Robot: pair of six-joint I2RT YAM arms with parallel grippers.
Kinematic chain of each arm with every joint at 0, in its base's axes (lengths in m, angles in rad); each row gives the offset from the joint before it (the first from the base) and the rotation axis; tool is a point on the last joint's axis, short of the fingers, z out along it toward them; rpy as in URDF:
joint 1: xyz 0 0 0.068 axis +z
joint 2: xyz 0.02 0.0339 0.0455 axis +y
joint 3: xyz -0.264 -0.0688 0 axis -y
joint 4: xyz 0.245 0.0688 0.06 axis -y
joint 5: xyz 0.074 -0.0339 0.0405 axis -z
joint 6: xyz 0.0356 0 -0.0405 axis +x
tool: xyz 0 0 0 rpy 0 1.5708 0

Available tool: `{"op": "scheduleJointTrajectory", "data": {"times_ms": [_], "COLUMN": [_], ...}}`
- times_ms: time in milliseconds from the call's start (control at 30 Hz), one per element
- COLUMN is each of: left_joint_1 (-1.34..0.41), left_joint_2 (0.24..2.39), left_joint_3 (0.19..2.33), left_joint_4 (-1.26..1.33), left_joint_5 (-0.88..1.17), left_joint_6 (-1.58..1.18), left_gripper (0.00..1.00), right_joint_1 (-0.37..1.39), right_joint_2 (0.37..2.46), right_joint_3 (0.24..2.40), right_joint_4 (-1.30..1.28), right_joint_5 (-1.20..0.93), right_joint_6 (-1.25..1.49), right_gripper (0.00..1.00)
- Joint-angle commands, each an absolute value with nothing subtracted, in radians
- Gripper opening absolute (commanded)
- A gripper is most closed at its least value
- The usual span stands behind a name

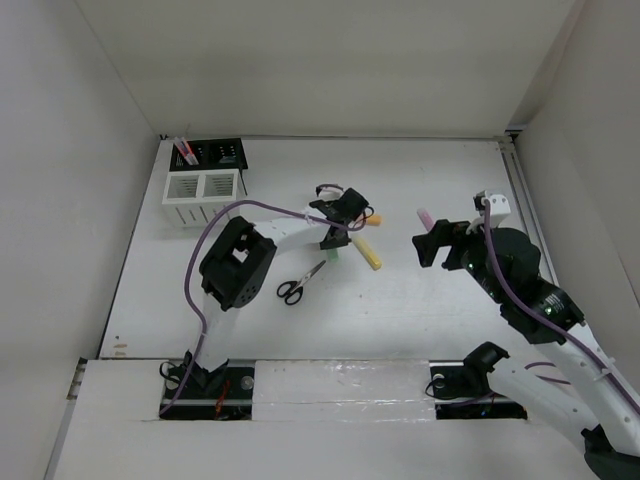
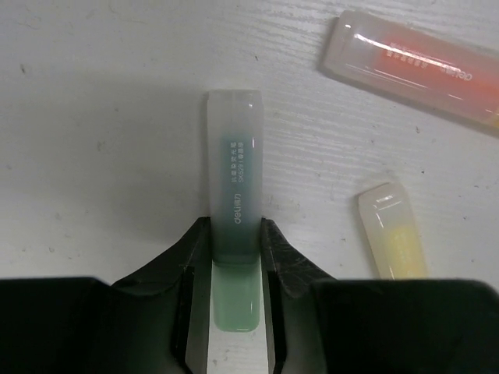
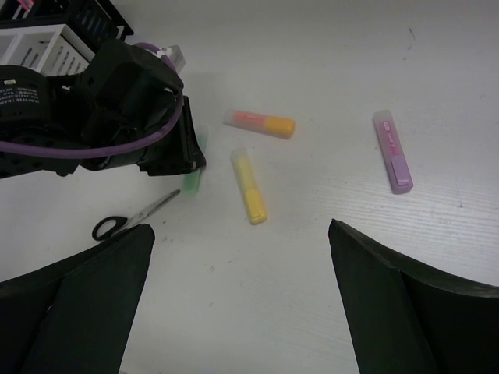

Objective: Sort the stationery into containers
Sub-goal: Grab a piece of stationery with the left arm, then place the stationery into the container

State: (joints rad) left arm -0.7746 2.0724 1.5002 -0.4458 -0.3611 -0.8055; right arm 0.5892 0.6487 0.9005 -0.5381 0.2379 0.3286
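Observation:
A green marker [image 2: 234, 156] lies flat on the white table, and my left gripper [image 2: 234, 234] is shut on its sides near the cap end. In the top view the left gripper [image 1: 336, 232] is at the table's middle with the green marker [image 1: 332, 252] under it. A yellow marker [image 1: 368, 252] and an orange marker [image 1: 368, 218] lie just to its right. A pink marker [image 1: 425, 217] lies by my right gripper [image 1: 432, 243], which is wide open and empty above the table [image 3: 240, 227]. Black-handled scissors [image 1: 300, 280] lie near the left arm. The small tub is not in view.
The white slatted organizer [image 1: 203, 186] stands at the far left. The black mesh holder [image 1: 222, 152] stands behind it, with red pens [image 1: 184, 152] sticking up from it. White walls close in the table on the left, back and right.

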Motion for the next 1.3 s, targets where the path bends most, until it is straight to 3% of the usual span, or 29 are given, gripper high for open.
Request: {"op": "scheduleJointTrajectory", "data": {"times_ms": [0,300,667,900,1067,1267], "left_joint_1": [-0.739,-0.598,-0.258,-0.033,0.005,0.005], "left_joint_2": [2.085,1.893,1.755,1.6,1.537,1.552], "left_joint_3": [1.535,1.733,1.896,1.634,1.459,1.397], "left_joint_4": [-0.518,-0.58,-0.569,-0.281,-0.054,0.093], "left_joint_5": [-0.366,-0.584,-0.795,-0.764,-0.764,-0.723], "left_joint_6": [-0.779,-0.621,-0.499,-0.477,-0.442,-0.393], "left_gripper": [0.0,0.0,0.0,0.0,0.0,0.0], "right_joint_1": [0.584,0.584,0.584,0.584,0.584,0.584], "right_joint_2": [0.634,0.614,0.604,0.623,0.634,0.643], "right_joint_3": [0.907,0.874,0.813,0.72,0.698,0.698], "right_joint_4": [-0.479,-0.451,-0.35,-0.198,-0.153,-0.153], "right_joint_5": [0.219,0.19,0.083,-0.031,-0.07,-0.071], "right_joint_6": [0.327,0.327,0.327,0.347,0.357,0.348], "right_gripper": [1.0,1.0,1.0,1.0,1.0,1.0]}}
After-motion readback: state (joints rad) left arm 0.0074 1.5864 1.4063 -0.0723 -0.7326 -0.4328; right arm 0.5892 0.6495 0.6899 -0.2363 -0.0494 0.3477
